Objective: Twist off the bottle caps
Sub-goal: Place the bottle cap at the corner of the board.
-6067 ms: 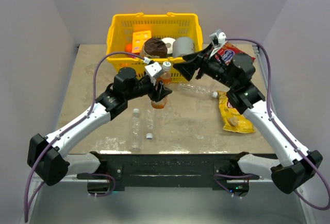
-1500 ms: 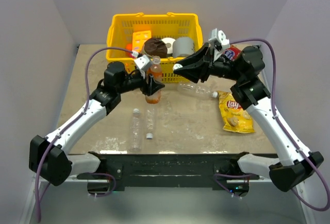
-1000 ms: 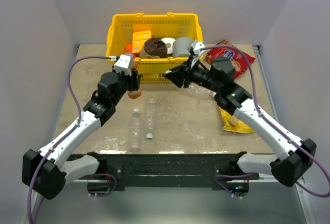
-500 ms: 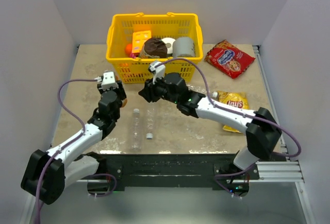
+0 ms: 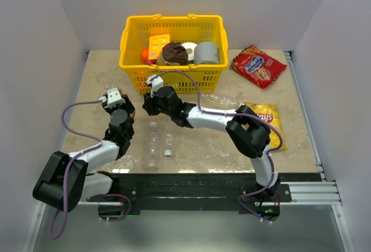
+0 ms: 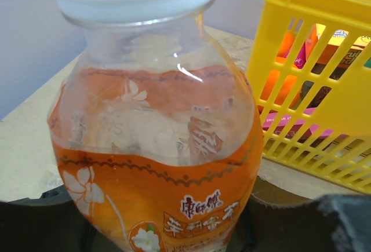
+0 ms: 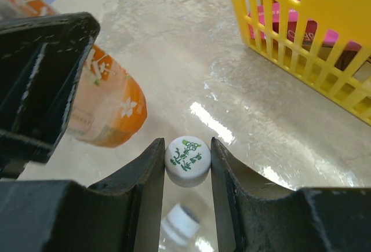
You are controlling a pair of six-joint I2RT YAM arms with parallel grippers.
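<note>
- Near the left front of the table point(image 5: 93, 84), short of the yellow basket point(image 5: 124, 46) — both arms now sit folded back and low. A second and a half ago they met higher up at the basket's front wall, working one bottle between them.
- Left gripper point(image 5: 124, 110): clamped round the lower body of the orange bottle point(image 6: 156, 165), which stands roughly upright in its wrist view. The neck ends in a bare white ring, with no cap on it.
- Right gripper point(image 7: 187, 168): jaws pinched narrow on the cap point(image 7: 186, 158), a small white disc with green print on its face, held above the table surface.
- What has changed: cap and bottle have parted. The grippers have drawn apart sideways, bottle to the left and cap just beside it on the right — near, not touching.
- Meaning: the orange bottle's cap is off. I judge this one done, bar setting both pieces down.
- Three clear bottles point(image 5: 153, 143) lie on the table, two close under the right gripper and one further right toward the chip bag point(image 5: 264, 121). Their white ends look like caps still on, though too small to be sure. One white neck shows directly below the held cap in the right wrist view.
- Likely next: drop the cap, park the orange bottle, pick up a clear one.
</note>
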